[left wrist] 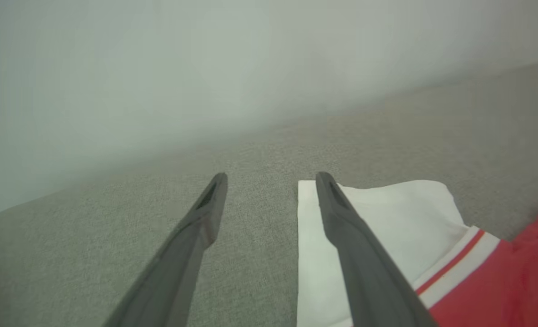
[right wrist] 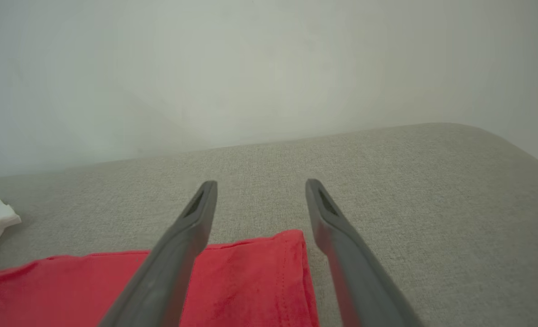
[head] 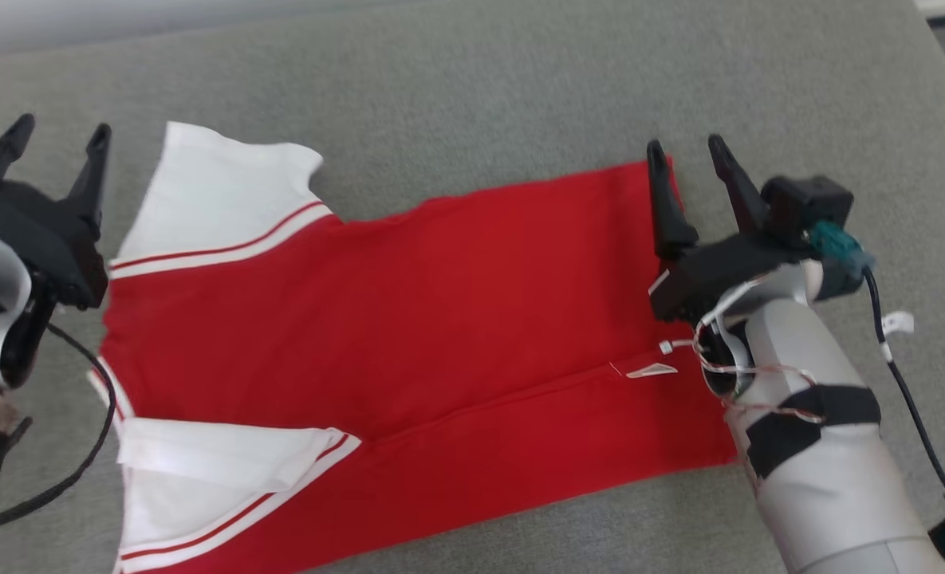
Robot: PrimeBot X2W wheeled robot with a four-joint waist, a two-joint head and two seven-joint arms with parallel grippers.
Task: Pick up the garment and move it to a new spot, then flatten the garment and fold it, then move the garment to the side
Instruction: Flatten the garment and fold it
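The jersey [head: 408, 319] lies spread out on its side across the middle of the surface, neck end toward the robot's left and hem toward its right. It looks smooth and nearly free of wrinkles, so the move to a spot and the flattening seem done. A long crease runs from the middle toward the hem, and the near white sleeve [head: 217, 470] sits turned in over the red body. I read this as a first lengthwise fold perhaps begun, though I cannot be sure. The far white sleeve [head: 217, 187] is spread outward. The rest of the folding and the move to the side appear to be left.

The left end effector [head: 61, 131] stands wide apart and empty beside the far sleeve's outer edge. The right end effector [head: 685, 145] is just as wide and empty above the hem's far corner. Neither touches cloth. A small white tag [head: 651, 370] lies near the hem.

The jersey rests on a grey upholstered surface [head: 472, 104] with a woven texture and a rounded edge. A plain pale wall [right wrist: 250, 68] stands behind it.
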